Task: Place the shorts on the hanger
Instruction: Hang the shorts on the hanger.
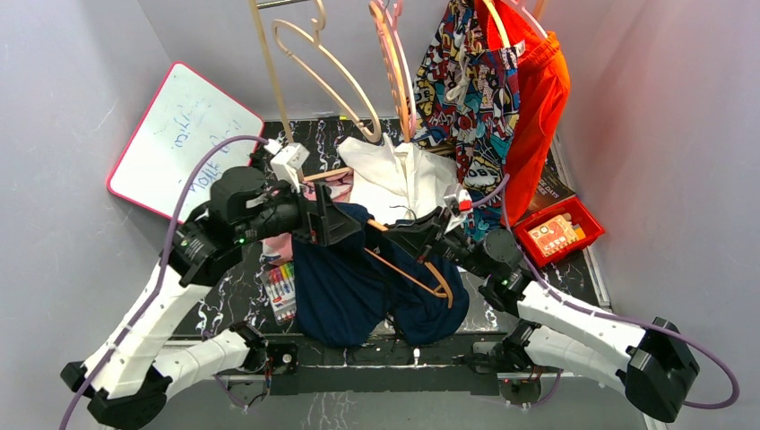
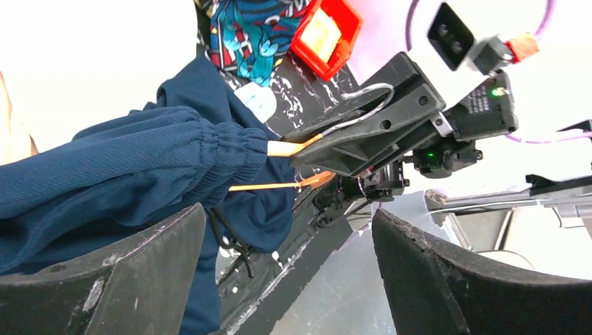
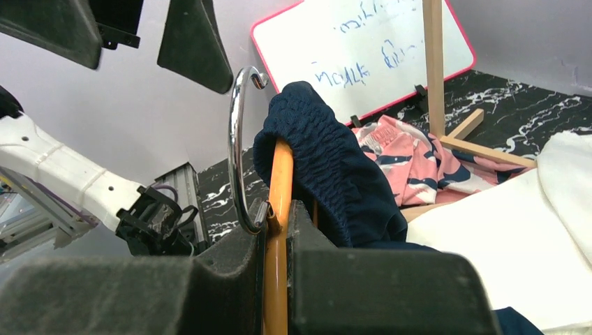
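Note:
The navy shorts (image 1: 358, 287) hang at the table's near middle, their elastic waistband (image 3: 328, 167) pulled over one arm of the orange-tan hanger (image 1: 421, 278). My right gripper (image 3: 278, 230) is shut on the hanger's bar (image 3: 278, 195) just below the chrome hook (image 3: 237, 139). From the left wrist view the hanger (image 2: 279, 148) pokes out of the gathered waistband (image 2: 126, 167) into the right gripper (image 2: 363, 139). My left gripper (image 2: 287, 211) stands open beside the shorts with nothing between its fingers; it sits left of the waistband (image 1: 336, 219).
A whiteboard (image 1: 179, 134) leans at the back left. White cloth (image 1: 399, 175) and a pink patterned garment (image 3: 419, 153) lie behind the shorts. Comic-print shorts (image 1: 466, 81), orange shorts (image 1: 538, 98) and pale hangers (image 1: 332, 63) hang above. A red box (image 1: 557, 231) sits right, markers (image 1: 280, 288) left.

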`<state>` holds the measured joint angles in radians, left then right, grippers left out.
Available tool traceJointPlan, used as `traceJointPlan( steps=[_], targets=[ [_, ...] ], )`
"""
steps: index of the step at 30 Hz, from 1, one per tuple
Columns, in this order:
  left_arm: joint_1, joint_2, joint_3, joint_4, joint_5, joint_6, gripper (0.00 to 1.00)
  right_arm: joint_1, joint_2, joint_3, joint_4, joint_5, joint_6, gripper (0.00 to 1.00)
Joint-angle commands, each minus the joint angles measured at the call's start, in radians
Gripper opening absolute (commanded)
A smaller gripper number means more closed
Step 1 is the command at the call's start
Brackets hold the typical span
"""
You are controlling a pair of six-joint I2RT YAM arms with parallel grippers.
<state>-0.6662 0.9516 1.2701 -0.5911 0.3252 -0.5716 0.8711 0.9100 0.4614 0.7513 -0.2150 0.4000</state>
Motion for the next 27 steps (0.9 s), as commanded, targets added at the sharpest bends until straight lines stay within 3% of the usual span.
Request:
traceJointPlan(
  steps=[1, 5, 8, 10, 14, 20, 27],
  targets=[
    [-0.003, -0.074, 0.054, -0.020, 0.010, 0.121, 0.88, 0.006, -0.079, 0.021, 0.157, 0.025, 0.017, 0.00],
    [-0.003, -0.149, 0.029, 0.032, -0.021, 0.242, 0.88, 0.006, -0.147, 0.039, 0.101, 0.012, 0.012, 0.00],
    [-0.003, -0.209, -0.016, 0.090, -0.060, 0.366, 0.94, 0.005, -0.206, 0.075, -0.009, -0.025, -0.024, 0.00],
    [-0.003, -0.245, -0.029, 0.134, 0.028, 0.549, 0.96, 0.006, -0.263, 0.129, -0.184, -0.062, -0.092, 0.00],
    [-0.003, -0.229, 0.012, 0.161, 0.150, 0.680, 0.98, 0.006, -0.348, 0.181, -0.402, -0.085, -0.179, 0.00],
    [-0.007, -0.135, 0.032, 0.151, 0.312, 0.764, 0.98, 0.006, -0.459, 0.169, -0.455, -0.115, -0.170, 0.00],
    [-0.007, -0.068, 0.041, 0.155, 0.463, 0.744, 0.93, 0.006, -0.507, 0.151, -0.428, -0.156, -0.144, 0.00]
  ],
)
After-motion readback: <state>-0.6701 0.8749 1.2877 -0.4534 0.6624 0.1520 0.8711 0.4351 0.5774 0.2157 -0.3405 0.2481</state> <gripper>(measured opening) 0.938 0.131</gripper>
